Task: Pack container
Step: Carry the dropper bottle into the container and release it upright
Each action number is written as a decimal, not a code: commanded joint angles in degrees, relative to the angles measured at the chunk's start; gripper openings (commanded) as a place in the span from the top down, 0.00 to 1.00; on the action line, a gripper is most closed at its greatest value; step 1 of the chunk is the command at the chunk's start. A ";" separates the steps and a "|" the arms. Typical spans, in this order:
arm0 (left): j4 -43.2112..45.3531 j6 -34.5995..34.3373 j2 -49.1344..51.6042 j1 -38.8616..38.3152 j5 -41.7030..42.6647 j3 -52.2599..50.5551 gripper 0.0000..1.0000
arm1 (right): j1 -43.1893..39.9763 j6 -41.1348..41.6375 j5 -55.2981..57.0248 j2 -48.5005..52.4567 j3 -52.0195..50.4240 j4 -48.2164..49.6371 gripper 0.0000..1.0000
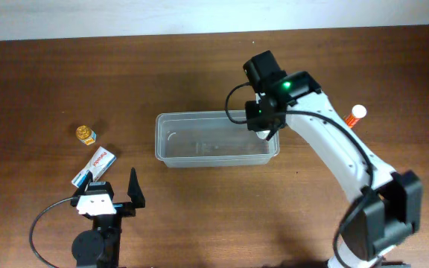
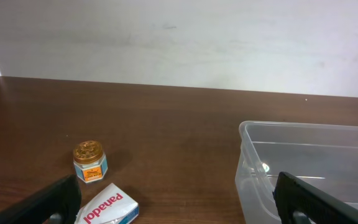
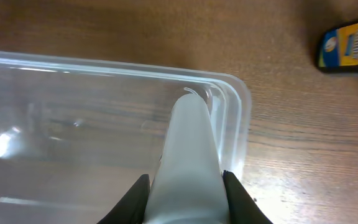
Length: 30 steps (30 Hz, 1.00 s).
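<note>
The clear plastic container (image 1: 199,116) lies at the table's middle and looks empty; it also shows in the left wrist view (image 2: 303,134) and the right wrist view (image 3: 104,62). My right gripper (image 1: 267,125) (image 3: 185,193) is shut on a white tapered tube (image 3: 191,137) and holds it over the container's right end, tip pointing inward. My left gripper (image 1: 112,186) (image 2: 179,208) is open and empty, raised at the front left, just behind a white Panadol box (image 1: 99,162) (image 2: 107,208).
A small jar with a gold lid (image 1: 86,133) (image 2: 89,162) stands left of the container. A white-and-orange bottle (image 1: 356,114) lies at the right. A dark item with a yellow and blue label (image 3: 347,45) lies beyond the container's right end.
</note>
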 commanded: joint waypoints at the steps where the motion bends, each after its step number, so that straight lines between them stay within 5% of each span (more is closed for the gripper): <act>1: -0.46 1.11 -0.55 0.20 -0.22 -0.13 0.01 | 0.26 1.14 0.35 2.19 1.18 1.14 0.83; 22: -0.46 1.11 -0.55 0.20 -0.20 -0.13 0.00 | -0.17 2.84 -1.79 8.83 0.96 5.01 0.83; 30: -0.44 1.11 -0.55 0.20 -0.20 -0.13 0.01 | -0.17 2.84 -1.81 8.83 0.96 4.98 0.74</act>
